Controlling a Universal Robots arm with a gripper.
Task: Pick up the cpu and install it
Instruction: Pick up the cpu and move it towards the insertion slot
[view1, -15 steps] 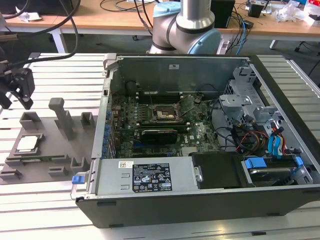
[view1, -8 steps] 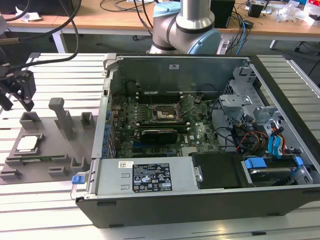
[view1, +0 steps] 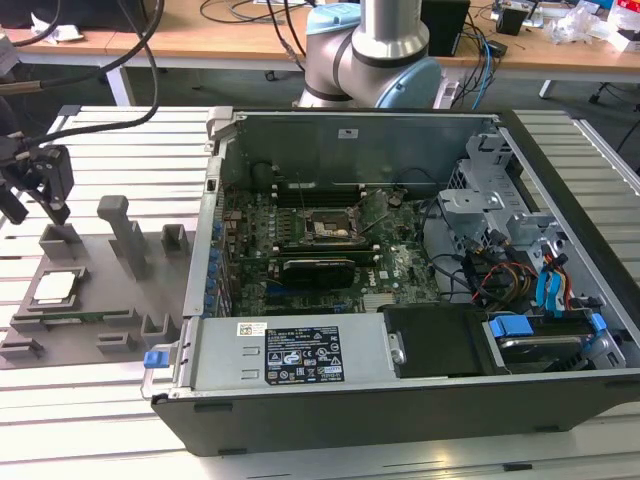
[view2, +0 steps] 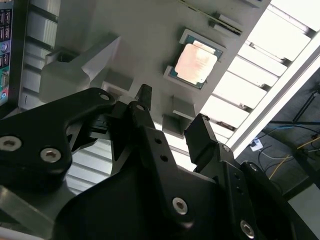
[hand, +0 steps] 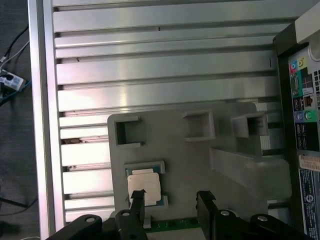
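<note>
The cpu (view1: 55, 287), a small silvery square chip, lies flat in a recess of the grey tray (view1: 110, 300) at the exterior view's left. Both wrist views show the cpu (view2: 196, 62) (hand: 144, 184) on the tray (hand: 190, 160). My gripper (view1: 38, 212) hangs above the tray's far part, a little way from the chip and not touching it. Its black fingers (view2: 144, 95) (hand: 205, 197) stand apart, so the gripper (view2: 172, 112) (hand: 171, 197) is open and empty. The black-framed socket (view1: 335, 228) sits on the motherboard inside the open computer case (view1: 400, 390).
Upright holders (view1: 125, 232) rise from the tray near the gripper. The case's side wall (view1: 205, 240) stands between tray and motherboard. A drive cage and cables (view1: 510, 260) fill the case's right end. The ribbed metal table (hand: 150, 65) stretches beyond the tray.
</note>
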